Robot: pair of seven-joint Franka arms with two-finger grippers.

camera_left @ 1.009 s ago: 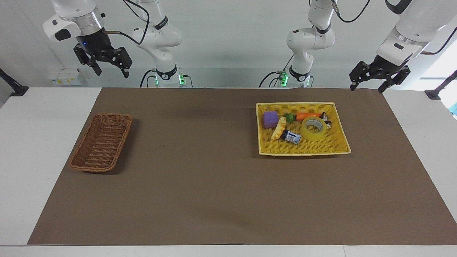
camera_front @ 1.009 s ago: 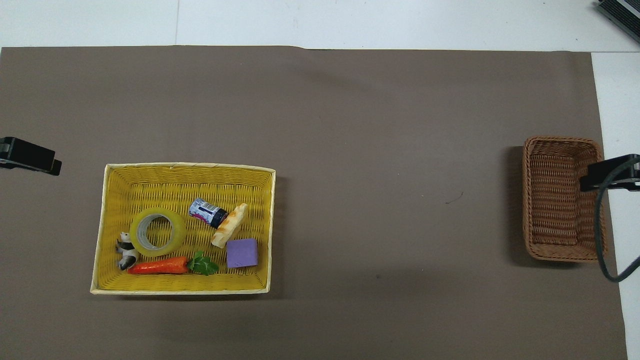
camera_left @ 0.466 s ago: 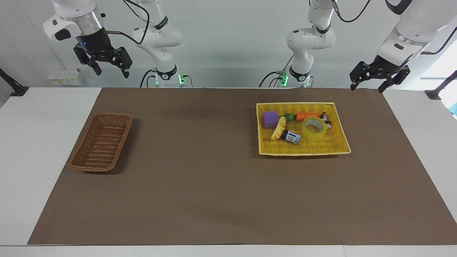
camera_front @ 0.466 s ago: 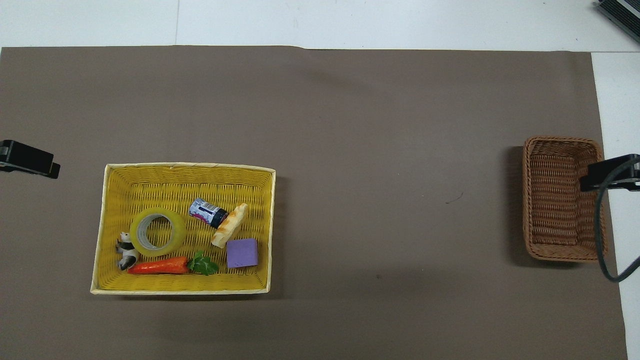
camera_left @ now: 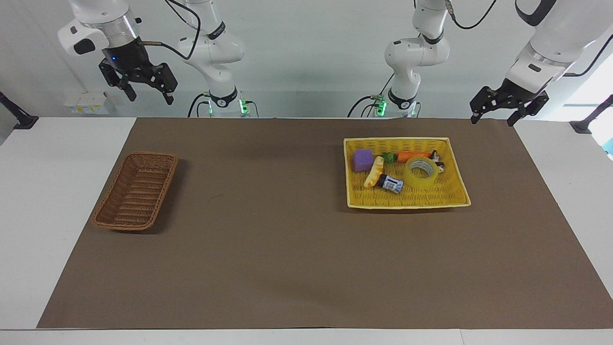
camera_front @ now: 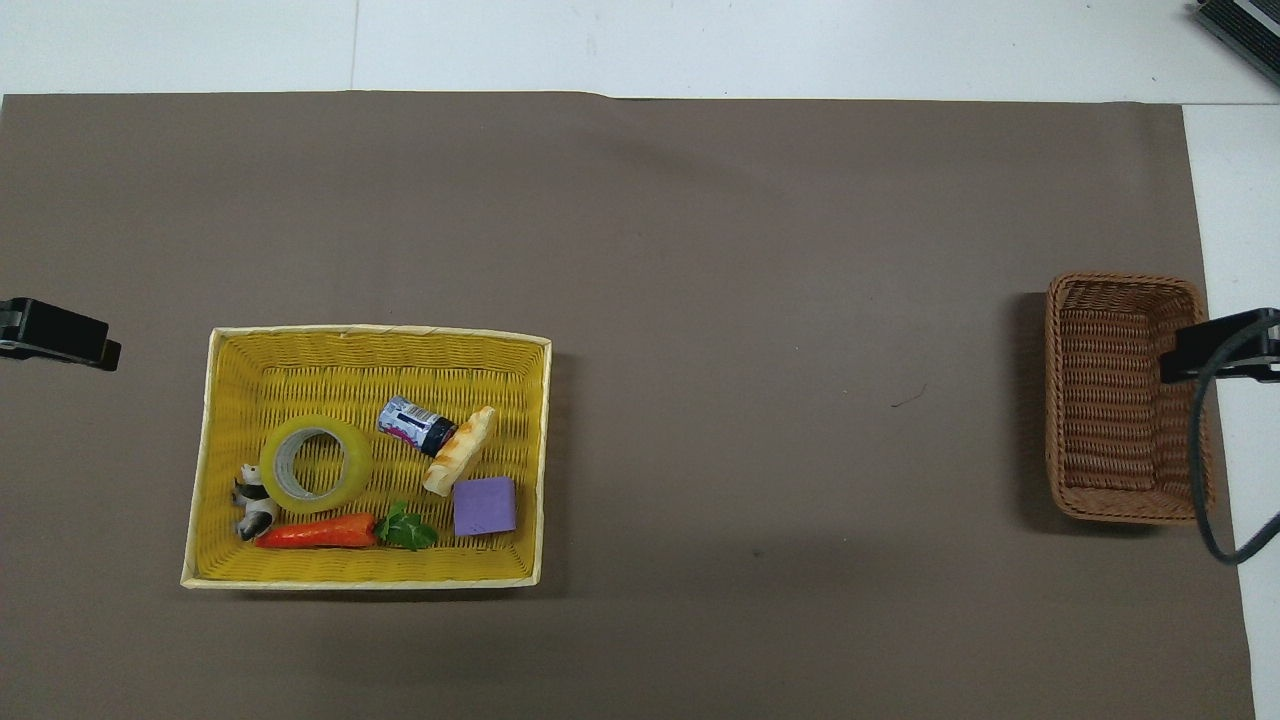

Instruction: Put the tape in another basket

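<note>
The tape (camera_left: 420,173), a translucent yellow roll with a pale core, lies flat in the yellow woven tray (camera_left: 407,202) at the left arm's end of the table; it also shows in the overhead view (camera_front: 315,470). The dark brown wicker basket (camera_left: 135,191) stands empty at the right arm's end (camera_front: 1120,400). My left gripper (camera_left: 492,120) hangs open and empty, raised over the mat beside the tray (camera_front: 60,338). My right gripper (camera_left: 150,97) is open and empty, raised high over the basket's outer rim (camera_front: 1220,345).
The tray also holds a purple cube (camera_left: 363,159), a yellow corn-like toy (camera_left: 374,172), a small dark bottle (camera_left: 391,183), a carrot (camera_left: 413,155) and a small panda figure (camera_left: 437,160) touching the tape. A brown mat (camera_left: 268,249) covers the table.
My left gripper has shifted slightly, a little toward the robots in the overhead view. The right gripper and all objects have stayed still.
</note>
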